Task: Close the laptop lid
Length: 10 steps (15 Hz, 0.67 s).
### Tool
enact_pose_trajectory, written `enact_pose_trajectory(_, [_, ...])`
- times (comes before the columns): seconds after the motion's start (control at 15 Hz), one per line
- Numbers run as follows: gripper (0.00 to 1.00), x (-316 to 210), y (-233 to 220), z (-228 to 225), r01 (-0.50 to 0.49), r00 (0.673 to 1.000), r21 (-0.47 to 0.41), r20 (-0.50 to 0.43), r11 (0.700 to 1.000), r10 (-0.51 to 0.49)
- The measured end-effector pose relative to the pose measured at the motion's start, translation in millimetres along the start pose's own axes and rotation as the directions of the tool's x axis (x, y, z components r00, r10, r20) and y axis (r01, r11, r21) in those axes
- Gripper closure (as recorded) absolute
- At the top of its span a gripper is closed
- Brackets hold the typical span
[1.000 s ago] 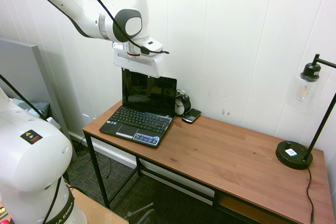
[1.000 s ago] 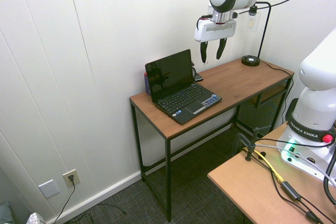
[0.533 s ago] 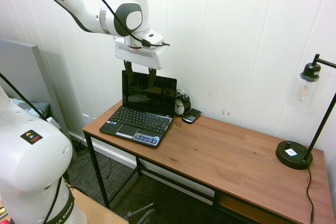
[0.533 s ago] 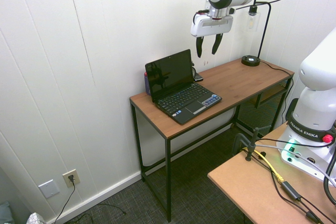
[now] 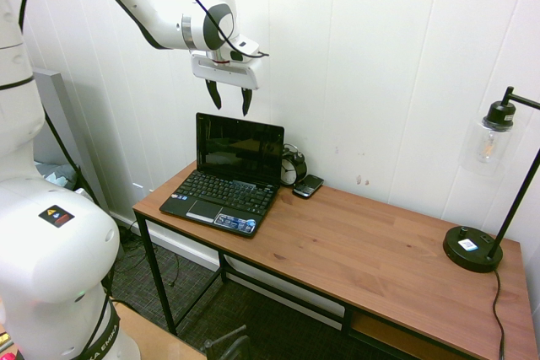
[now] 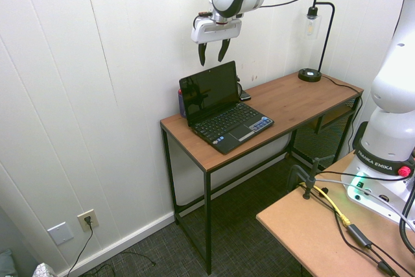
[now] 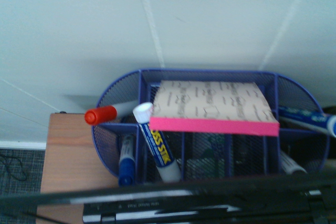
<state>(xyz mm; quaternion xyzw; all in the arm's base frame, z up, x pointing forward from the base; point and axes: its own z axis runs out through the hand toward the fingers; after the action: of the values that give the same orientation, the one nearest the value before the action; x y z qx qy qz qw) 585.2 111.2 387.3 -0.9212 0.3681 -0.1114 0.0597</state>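
One wooden desk [image 5: 363,250] against white panelled wall [image 5: 380,56].

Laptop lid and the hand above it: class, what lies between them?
Nothing: only bare wall shows between the open hand and the laptop lid's top edge, in both exterior views.

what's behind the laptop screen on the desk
Behind the laptop lid, the wrist view shows a blue mesh organizer against the wall, holding markers, a glue stick and a pink-edged notepad. Its lower part is hidden by the lid.
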Motion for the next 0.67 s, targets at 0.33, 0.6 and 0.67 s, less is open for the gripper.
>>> enact_pose_trajectory(0.33, [1.0, 21.1, -38.1, 27.8, -0.002, 1.0, 0.006, -0.005, 1.0, 0.002])
enact_pose_trajectory(0.6, [1.0, 24.6, -45.1, 36.0, -0.01, 1.0, -0.01, -0.003, 1.0, 0.01])
enact_pose_trajectory(0.67, [1.0, 25.9, -44.5, 38.0, -0.015, 1.0, -0.021, 0.002, 1.0, 0.015])
